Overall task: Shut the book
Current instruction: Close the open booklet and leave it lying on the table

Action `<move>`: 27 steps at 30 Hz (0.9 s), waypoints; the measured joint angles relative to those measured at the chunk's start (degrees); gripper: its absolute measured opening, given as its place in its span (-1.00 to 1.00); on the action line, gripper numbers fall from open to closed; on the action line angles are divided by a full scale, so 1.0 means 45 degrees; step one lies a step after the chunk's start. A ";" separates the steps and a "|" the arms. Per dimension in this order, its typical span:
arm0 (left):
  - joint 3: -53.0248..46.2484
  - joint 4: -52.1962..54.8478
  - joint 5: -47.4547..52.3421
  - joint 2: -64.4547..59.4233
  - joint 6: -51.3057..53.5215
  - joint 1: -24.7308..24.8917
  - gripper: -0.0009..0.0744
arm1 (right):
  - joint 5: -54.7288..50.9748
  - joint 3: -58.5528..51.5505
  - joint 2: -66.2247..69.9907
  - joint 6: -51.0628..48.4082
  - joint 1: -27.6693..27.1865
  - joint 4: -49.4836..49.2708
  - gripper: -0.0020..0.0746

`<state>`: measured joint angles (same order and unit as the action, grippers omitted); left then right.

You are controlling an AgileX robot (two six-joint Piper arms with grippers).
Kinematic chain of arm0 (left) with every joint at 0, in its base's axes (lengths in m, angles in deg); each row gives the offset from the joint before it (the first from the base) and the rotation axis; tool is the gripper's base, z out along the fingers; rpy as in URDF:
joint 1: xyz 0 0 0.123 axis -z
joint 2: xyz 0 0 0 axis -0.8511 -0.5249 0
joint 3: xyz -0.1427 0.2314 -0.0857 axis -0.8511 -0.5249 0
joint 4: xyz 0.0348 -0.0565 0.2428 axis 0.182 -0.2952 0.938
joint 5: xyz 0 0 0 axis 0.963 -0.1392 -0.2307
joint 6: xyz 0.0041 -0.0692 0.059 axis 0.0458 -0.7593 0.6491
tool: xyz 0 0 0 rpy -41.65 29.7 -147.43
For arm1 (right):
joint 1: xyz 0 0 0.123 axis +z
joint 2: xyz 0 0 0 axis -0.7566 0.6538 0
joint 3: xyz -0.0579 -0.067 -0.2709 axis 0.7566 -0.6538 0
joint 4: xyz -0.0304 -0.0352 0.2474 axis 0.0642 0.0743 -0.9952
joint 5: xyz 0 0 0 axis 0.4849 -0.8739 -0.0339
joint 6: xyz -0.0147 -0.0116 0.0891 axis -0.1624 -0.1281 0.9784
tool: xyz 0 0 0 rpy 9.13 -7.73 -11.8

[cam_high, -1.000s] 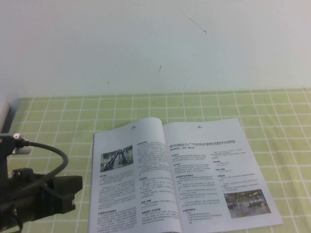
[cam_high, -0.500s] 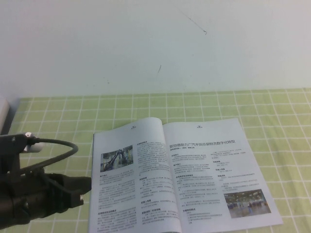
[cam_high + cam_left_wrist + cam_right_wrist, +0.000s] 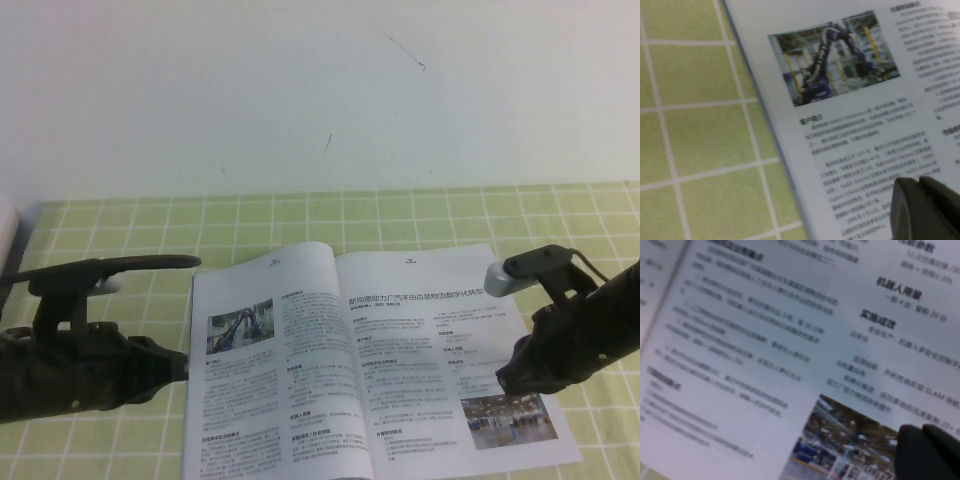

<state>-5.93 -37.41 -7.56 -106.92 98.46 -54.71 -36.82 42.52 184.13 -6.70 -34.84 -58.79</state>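
The left arm lies low and level on the left, its left gripper (image 3: 182, 365) pointing at the left edge of the book (image 3: 400, 340). The right arm slants down from the right, its right gripper (image 3: 506, 380) over the right page. In both wrist views the fingertips sit pressed together, holding nothing. There are two arms and one book. The book lies open in the near middle of the green checked cloth (image 3: 120, 230). Two printed pages show, each with one photo (image 3: 240, 328), and the left page arches up by the spine.
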 joint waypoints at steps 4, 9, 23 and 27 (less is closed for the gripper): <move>0.0176 -0.0073 -0.1176 -0.0602 0.0000 0.0000 -0.99 | -0.0155 0.0502 0.0847 0.1154 0.0000 0.1336 -0.95; 0.0309 -0.0603 -0.2638 -0.1133 0.0087 0.0508 -0.99 | -0.0414 0.0703 0.0997 0.1609 0.0000 0.1642 -0.95; 0.0660 -0.0764 -0.6337 -0.2358 0.0371 0.2885 -0.99 | -0.0414 0.0710 0.1013 0.2004 0.0000 0.1694 -0.95; 0.0660 -0.0953 -0.6293 -0.3073 0.0371 0.2913 -0.99 | -0.0414 0.0710 0.1013 0.2026 0.0000 0.1694 -0.95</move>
<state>-2.96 -41.70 -35.88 -120.75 100.13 -41.60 -38.68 45.72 188.69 2.41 -34.84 -51.17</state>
